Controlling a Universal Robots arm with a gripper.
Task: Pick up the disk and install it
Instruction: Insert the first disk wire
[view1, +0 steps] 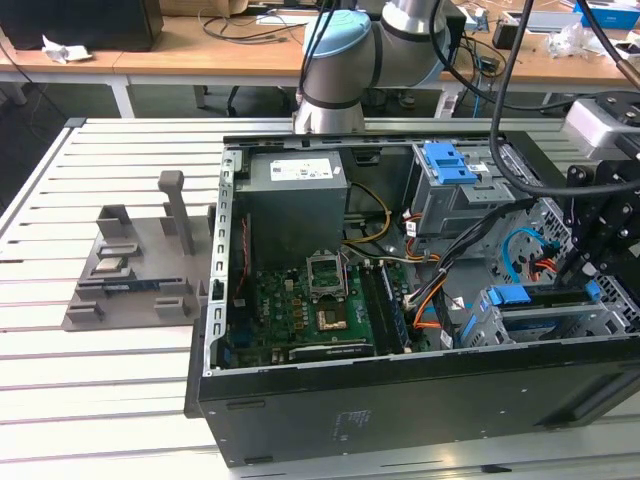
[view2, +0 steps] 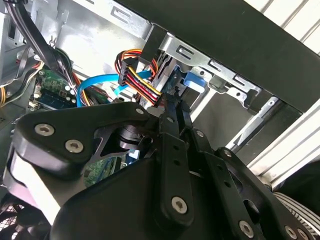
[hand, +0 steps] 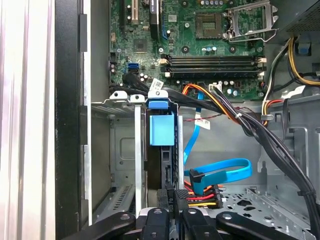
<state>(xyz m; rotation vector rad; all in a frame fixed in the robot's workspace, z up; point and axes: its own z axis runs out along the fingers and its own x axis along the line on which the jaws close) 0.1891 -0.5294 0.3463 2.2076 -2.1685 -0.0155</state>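
Note:
The disk (view1: 545, 312) sits on edge in the grey drive cage (view1: 520, 335) at the front corner of the open computer case, on the exterior view's right. In the first wrist view I see the disk (hand: 161, 170) edge-on as a dark slab with a blue rail tab (hand: 161, 129) at its far end, between the cage's metal walls (hand: 125, 150). My gripper (hand: 170, 212) reaches down into the case from above, its black fingers (view2: 172, 115) close together on the disk's near end. In the exterior view the gripper (view1: 585, 280) hangs just over the cage.
A blue data cable (hand: 220, 172) and a bundle of coloured power wires (hand: 202, 197) lie right beside the disk. The motherboard (view1: 300, 310), grey power-supply box (view1: 297, 195) and an upper cage with a blue latch (view1: 450, 160) crowd the case. A grey fixture (view1: 140, 265) stands on the slatted table.

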